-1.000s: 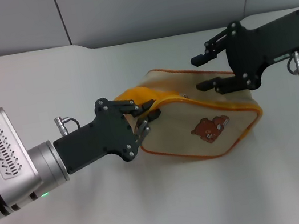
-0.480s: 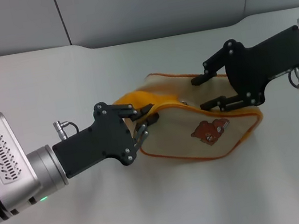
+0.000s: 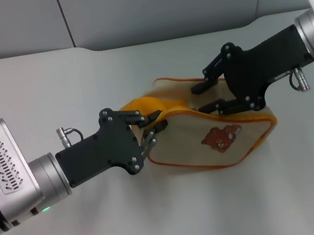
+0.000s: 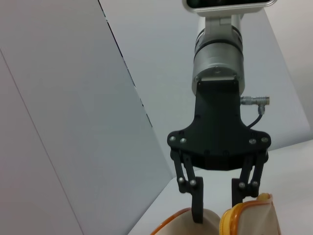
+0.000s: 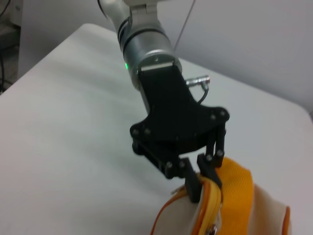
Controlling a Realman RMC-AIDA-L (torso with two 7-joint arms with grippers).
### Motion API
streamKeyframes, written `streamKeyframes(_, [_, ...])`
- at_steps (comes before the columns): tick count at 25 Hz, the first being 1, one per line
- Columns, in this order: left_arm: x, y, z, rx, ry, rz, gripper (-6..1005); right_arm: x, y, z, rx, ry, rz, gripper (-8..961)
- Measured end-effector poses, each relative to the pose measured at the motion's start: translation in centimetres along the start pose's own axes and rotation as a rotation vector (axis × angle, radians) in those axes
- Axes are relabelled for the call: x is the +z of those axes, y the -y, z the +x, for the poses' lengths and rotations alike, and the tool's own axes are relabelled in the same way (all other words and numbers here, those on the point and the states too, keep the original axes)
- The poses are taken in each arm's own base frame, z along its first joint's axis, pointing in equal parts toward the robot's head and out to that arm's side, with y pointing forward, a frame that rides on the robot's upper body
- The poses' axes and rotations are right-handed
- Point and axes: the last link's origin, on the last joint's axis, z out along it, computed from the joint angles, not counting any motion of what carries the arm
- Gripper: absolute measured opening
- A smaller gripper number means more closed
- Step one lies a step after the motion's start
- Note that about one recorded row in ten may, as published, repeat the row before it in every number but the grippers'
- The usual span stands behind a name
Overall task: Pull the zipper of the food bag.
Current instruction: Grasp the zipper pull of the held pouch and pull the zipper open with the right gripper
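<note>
Right gripper (image 3: 200,98) has dropped, jaws spread, over the food bag (image 3: 215,137).

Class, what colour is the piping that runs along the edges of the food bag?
Orange, on the beige food bag; the head view shows it best.

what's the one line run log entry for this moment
left gripper: shut on food bag end | right gripper: open, over zipper | zip: not yet pulled
</note>
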Motion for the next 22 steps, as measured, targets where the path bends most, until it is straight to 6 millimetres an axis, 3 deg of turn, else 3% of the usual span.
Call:
streamKeyframes(4, [0.0, 0.0, 0.0, 0.001, 0.003, -0.001, 100, 0.5, -0.1, -0.2, -0.007, -0.028, -0.05, 315])
streamKeyframes(22, [0.0, 0.1, 0.1, -0.004, -0.003, 0.008, 97, 2.2, -0.4, -1.4, -0.047, 0.006, -0.056, 314])
